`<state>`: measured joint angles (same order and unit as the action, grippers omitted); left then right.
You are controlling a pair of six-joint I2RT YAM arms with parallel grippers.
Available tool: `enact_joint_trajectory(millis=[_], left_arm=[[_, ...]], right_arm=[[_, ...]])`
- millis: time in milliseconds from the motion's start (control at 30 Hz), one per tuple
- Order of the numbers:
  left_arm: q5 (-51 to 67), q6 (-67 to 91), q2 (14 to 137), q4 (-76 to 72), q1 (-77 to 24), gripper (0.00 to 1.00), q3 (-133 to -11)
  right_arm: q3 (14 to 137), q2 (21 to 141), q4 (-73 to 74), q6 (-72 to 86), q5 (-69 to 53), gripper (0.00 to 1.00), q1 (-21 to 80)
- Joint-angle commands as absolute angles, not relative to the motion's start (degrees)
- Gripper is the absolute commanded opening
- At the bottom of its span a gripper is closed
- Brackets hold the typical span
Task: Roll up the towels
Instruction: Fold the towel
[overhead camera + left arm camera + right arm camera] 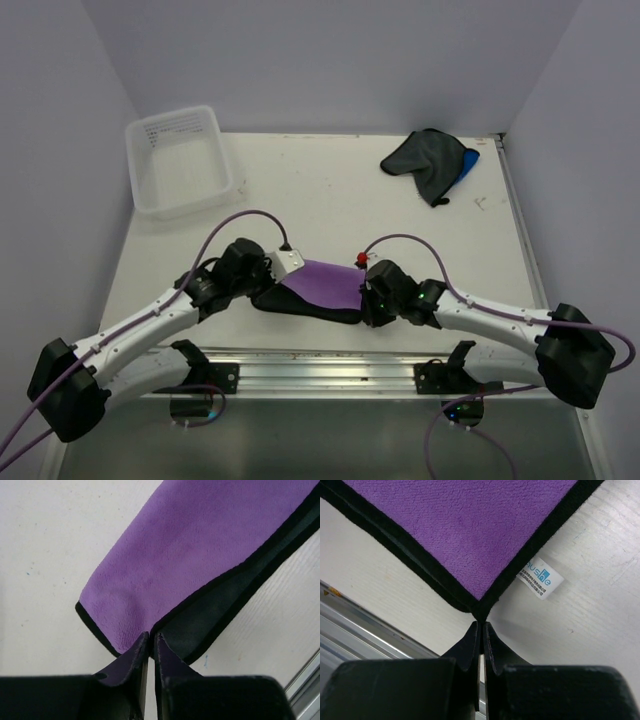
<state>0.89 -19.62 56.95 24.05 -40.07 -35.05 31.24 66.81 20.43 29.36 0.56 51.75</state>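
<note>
The purple towel [325, 282] with black edging lies partly folded near the table's front edge, between my two arms. My left gripper [270, 293] pinches its left end; in the left wrist view the jaws [151, 636] stand almost together on the folded edge of the purple towel [200, 545], whose dark underside shows. My right gripper [368, 300] is shut on the towel's right corner; in the right wrist view the gripper [481, 624] nips the black corner of the purple towel [470, 525]. The dark grey towel [425, 160] and the blue towel [468, 162] lie bunched together at the far right.
A clear plastic tub [180, 160] stands at the far left corner. A white label [540, 577] sticks out from the purple towel's edge. The metal rail [320, 365] runs along the table's near edge, close to both grippers.
</note>
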Motion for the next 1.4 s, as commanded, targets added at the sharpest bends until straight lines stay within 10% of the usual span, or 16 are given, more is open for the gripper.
enact_joint_trajectory(millis=[0, 133, 967, 1367], left_arm=[[1.58, -21.01, 53.89, 25.14, -40.78, 0.14, -36.30], [0.70, -20.83, 50.81, 24.87, -40.87, 0.33, -35.60], [-8.00, -13.97, 46.23, 10.99, -40.78, 0.41, -31.73], [-9.67, -14.59, 44.56, 9.58, -40.78, 0.43, -30.76]], right_arm=[[30.85, 66.80, 18.90, 28.83, 1.49, 0.00, 52.03], [30.32, 67.23, 18.55, 29.00, 1.32, 0.00, 51.94], [29.01, 65.30, 18.81, 30.06, 0.26, 0.00, 52.38], [31.46, 59.33, 24.07, 29.36, 0.88, 0.56, 53.26]])
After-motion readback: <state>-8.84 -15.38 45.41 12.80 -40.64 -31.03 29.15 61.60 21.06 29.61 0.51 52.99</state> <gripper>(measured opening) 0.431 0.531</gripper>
